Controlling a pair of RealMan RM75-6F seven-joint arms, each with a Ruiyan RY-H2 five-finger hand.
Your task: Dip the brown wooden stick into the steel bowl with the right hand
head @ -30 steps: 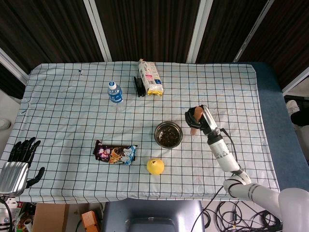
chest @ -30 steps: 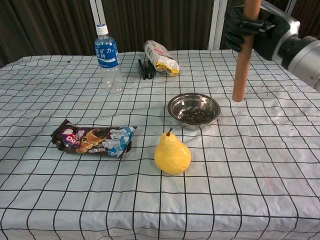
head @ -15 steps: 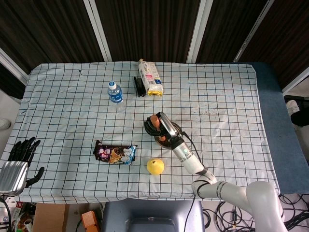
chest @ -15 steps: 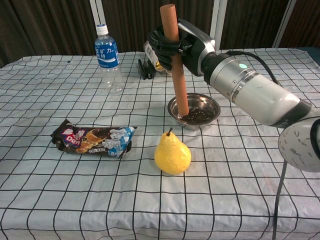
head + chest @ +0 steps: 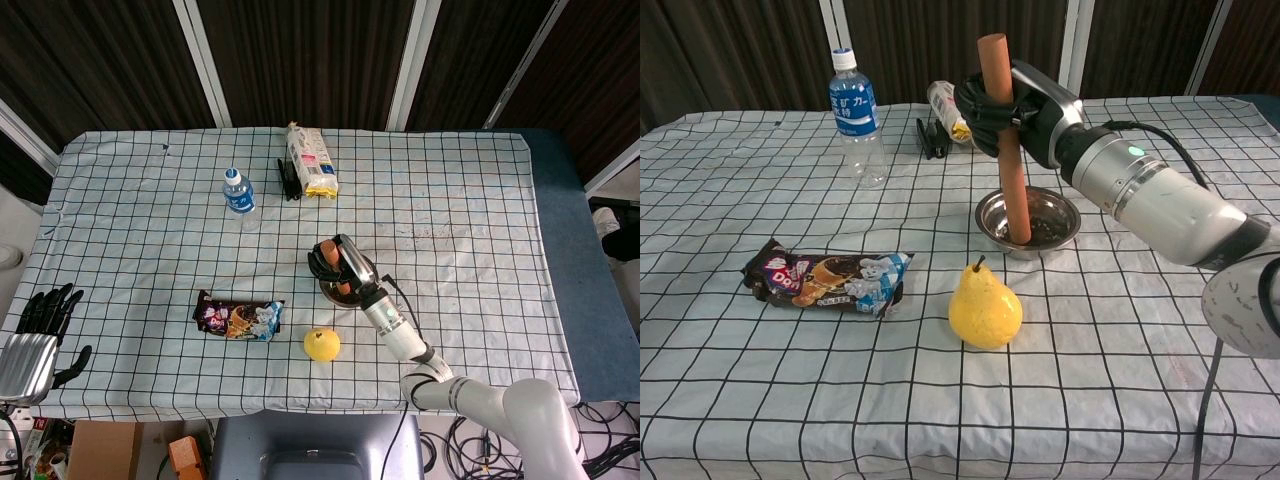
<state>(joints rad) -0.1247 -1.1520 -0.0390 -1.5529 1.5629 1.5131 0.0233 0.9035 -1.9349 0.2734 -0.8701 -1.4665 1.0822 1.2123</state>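
Brown wooden stick (image 5: 1007,150) wrapped by right hand (image 5: 1015,100) fingers (image 5: 980,110), tip in steel bowl (image 5: 1060,207)

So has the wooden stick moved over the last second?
Yes. The right hand has carried the brown wooden stick leftward from beside the steel bowl; its lower end now sits inside the bowl.

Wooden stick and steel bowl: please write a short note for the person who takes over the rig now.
Right hand grips the brown wooden stick near its top, almost upright.
Left hand holds nothing, at the table's near-left edge.
Steel bowl sits behind the pear.
Done: stick's lower end is inside the bowl.
Left: whether it touches the bottom is not visible; otherwise nothing obvious.
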